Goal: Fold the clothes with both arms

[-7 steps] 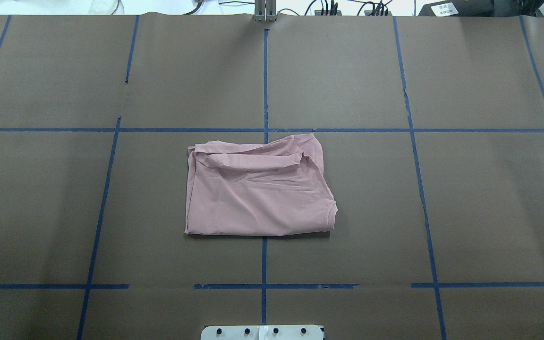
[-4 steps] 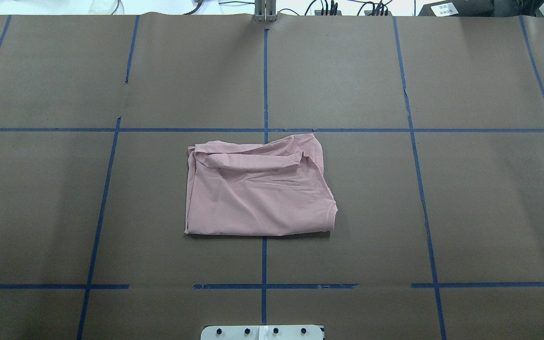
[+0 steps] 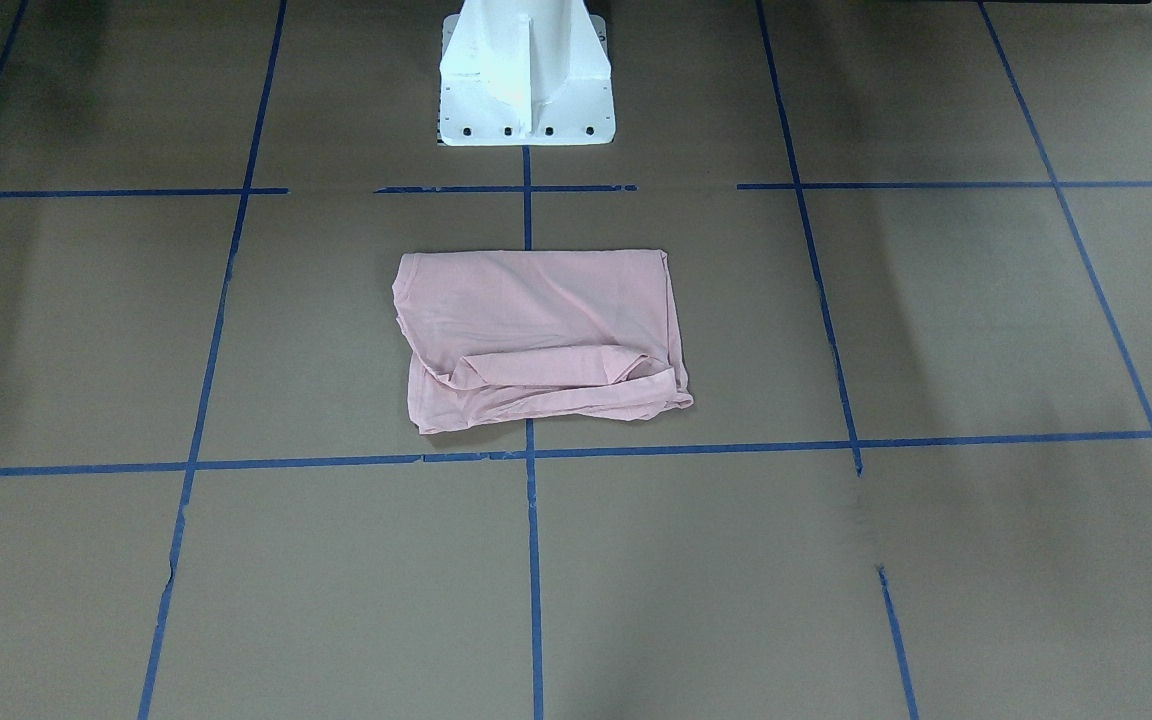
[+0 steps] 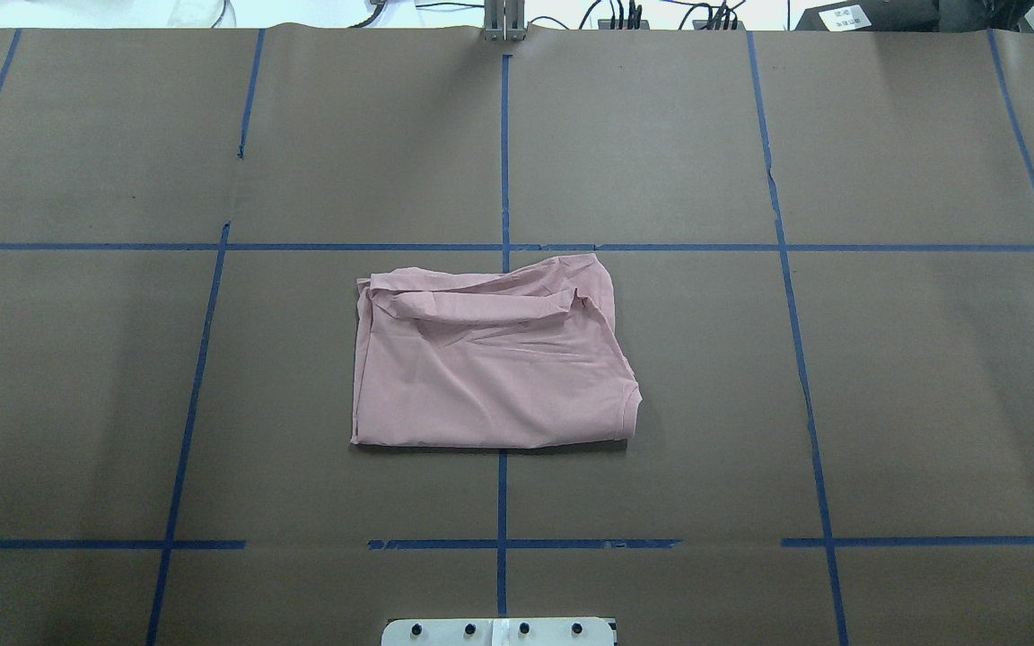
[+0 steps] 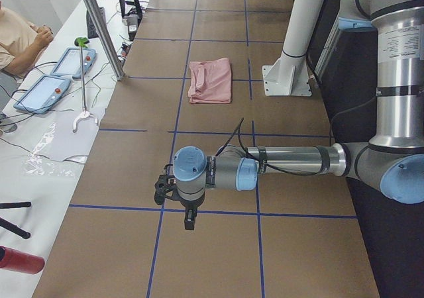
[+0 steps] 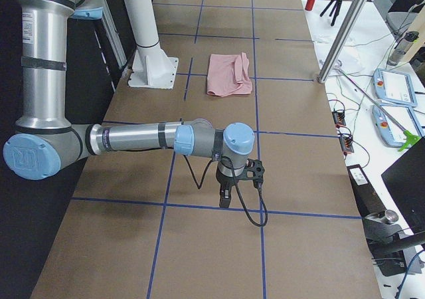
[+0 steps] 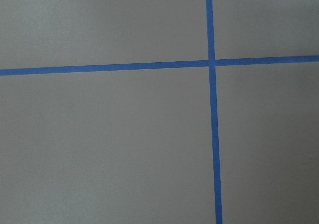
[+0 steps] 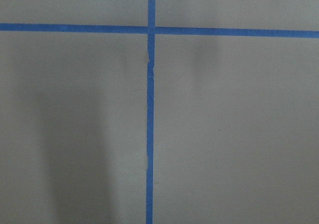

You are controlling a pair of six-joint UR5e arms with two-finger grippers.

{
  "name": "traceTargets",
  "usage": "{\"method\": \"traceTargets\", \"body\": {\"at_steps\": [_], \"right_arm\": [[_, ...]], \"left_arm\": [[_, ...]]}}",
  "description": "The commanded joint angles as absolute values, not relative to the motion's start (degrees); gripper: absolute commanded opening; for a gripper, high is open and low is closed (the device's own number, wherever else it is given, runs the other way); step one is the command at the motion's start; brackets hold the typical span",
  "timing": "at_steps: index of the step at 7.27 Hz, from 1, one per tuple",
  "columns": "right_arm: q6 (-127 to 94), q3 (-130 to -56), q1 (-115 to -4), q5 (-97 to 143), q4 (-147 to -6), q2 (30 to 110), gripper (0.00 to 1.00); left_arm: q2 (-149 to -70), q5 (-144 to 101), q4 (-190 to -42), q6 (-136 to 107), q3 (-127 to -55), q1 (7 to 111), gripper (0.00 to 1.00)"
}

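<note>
Pink T-shirt (image 4: 490,368) lies folded in the middle of the table (image 4: 77,404), long side running left to right. Our left gripper (image 5: 188,220) and right gripper (image 6: 224,196) hang far off at opposite ends, neither one nearer. We cannot tell if they are open or closed.

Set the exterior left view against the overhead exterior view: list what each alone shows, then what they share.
Exterior left only: the left arm, a person, two tablets. Overhead only: a dark box with a white label at that view's top. Both: the folded pink T-shirt, the blue tape grid, the white pedestal base.
</note>
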State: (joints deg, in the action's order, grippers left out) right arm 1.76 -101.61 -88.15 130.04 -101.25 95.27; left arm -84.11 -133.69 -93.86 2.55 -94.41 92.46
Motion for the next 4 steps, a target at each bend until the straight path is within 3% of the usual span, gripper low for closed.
{"method": "traceTargets", "body": {"at_steps": [1,4], "right_arm": [[1.84,-101.69,-88.15,130.08,-101.25,95.27,1.0],[1.93,-101.43,-88.15,129.99,-101.16,95.36,1.0]], "left_arm": [[-84.11,-133.07,-93.95,2.55,-94.48,92.46,1.0],[-84.11,-133.24,-93.96,2.46,-95.01,92.46,1.0]]}}
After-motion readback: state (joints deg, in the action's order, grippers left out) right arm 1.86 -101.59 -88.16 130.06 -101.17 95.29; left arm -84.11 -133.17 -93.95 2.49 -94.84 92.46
